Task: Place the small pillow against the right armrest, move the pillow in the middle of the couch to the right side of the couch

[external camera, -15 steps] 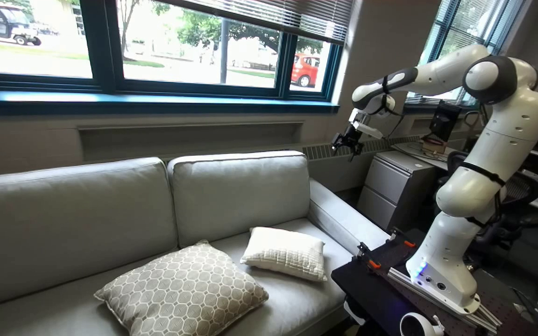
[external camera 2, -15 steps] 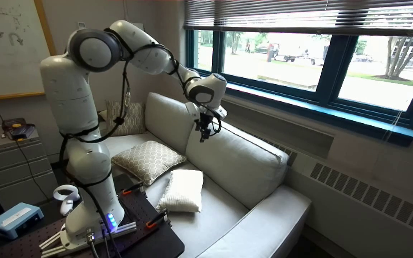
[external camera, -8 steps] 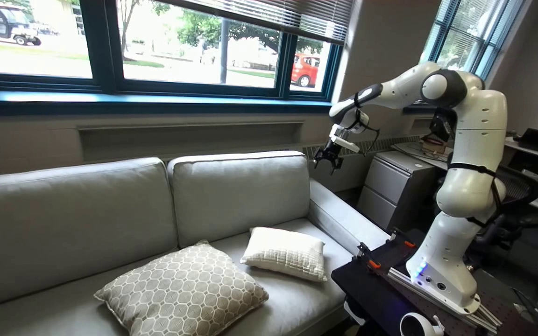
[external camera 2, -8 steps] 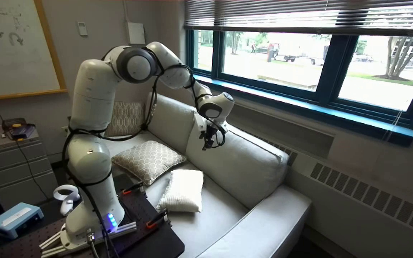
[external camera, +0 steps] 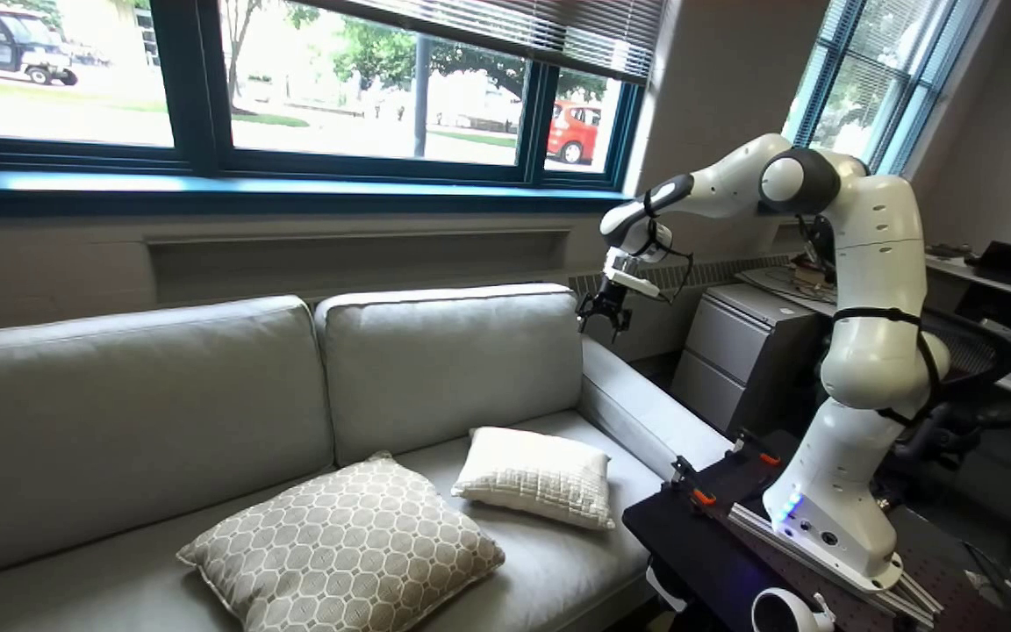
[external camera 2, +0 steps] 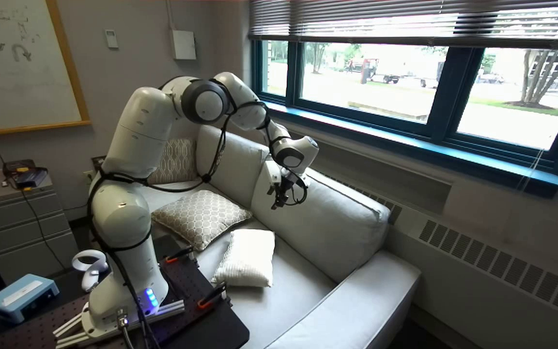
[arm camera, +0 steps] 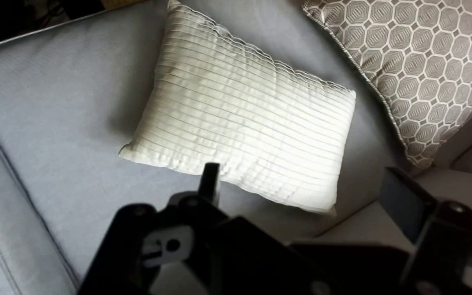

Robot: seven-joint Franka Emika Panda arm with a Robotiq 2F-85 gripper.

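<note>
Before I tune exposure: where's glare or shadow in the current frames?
Both exterior views: daylight outside the window washes out. Wrist view: white pillow brightest toward picture right, soft shadow on the couch left of it, gripper very dark.

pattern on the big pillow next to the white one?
The big pillow has a pale octagon lattice on tan, clearest in the wrist view.

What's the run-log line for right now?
claw: open, empty | small pillow: on couch, apart from right armrest | patterned pillow: couch middle | both placements: pending
</note>
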